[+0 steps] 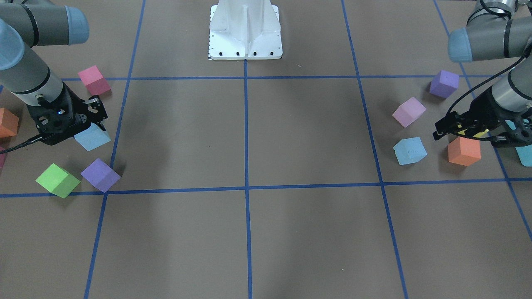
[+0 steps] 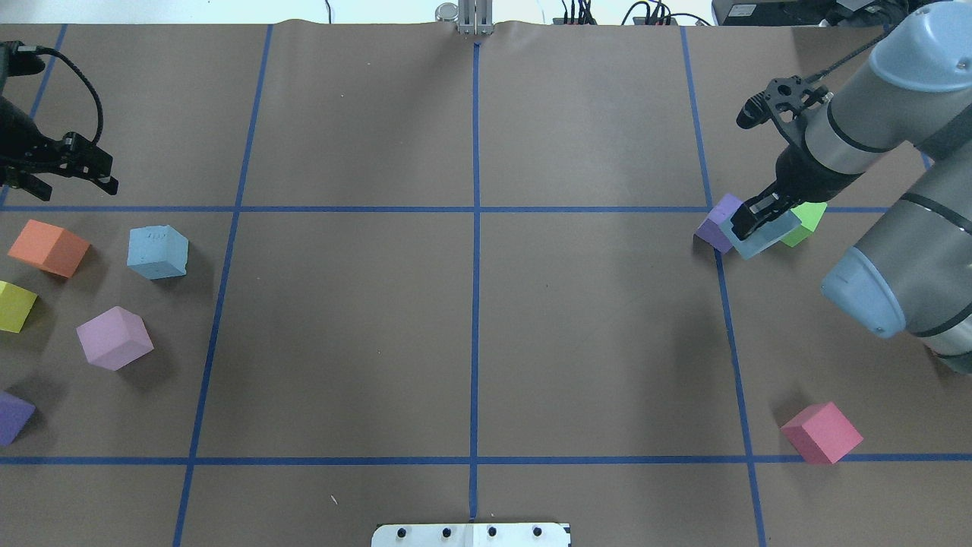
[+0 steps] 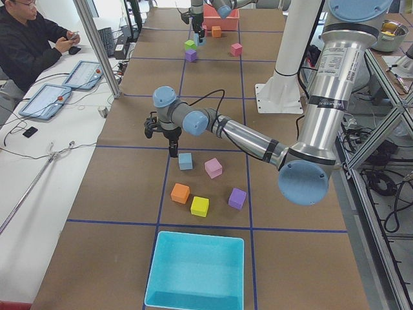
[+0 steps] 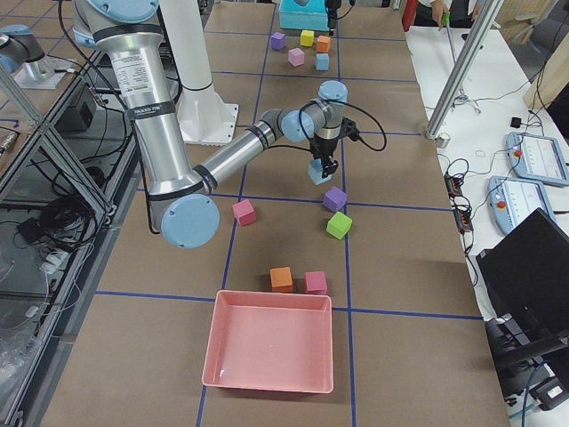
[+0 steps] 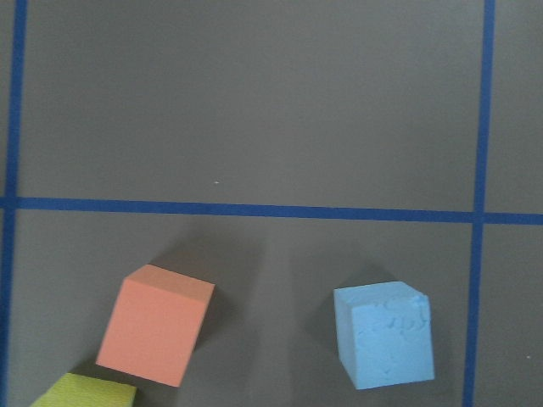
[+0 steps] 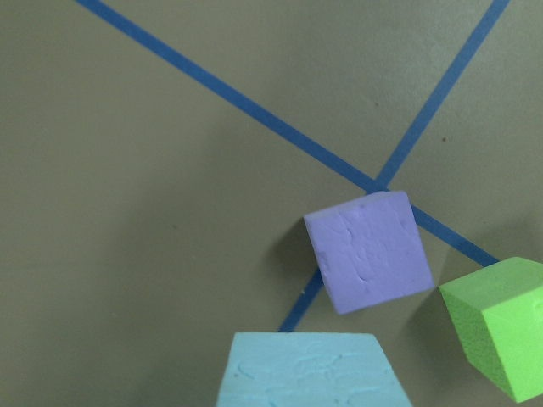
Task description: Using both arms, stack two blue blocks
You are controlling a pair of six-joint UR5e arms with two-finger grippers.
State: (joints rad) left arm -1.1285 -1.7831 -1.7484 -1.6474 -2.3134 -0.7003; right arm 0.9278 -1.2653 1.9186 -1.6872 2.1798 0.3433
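Note:
My right gripper (image 2: 759, 216) is shut on one pale blue block (image 2: 768, 235) and holds it tilted, high over the table, next to a purple cube (image 2: 716, 224) and a green cube (image 2: 809, 219). The held block also shows in the front view (image 1: 93, 139) and at the bottom of the right wrist view (image 6: 305, 373). The other blue block (image 2: 157, 251), with faint embossed marks, sits on the table at the left; it also shows in the left wrist view (image 5: 386, 335). My left gripper (image 2: 76, 186) is open and empty, above the table just beyond that block.
Near the left blue block lie an orange cube (image 2: 48, 247), a yellow cube (image 2: 15, 305), a lilac cube (image 2: 114, 338) and a purple cube (image 2: 11, 416). A pink cube (image 2: 822, 431) lies at the near right. A teal bin (image 3: 197, 271) and a pink bin (image 4: 271, 342) stand at the table's ends.

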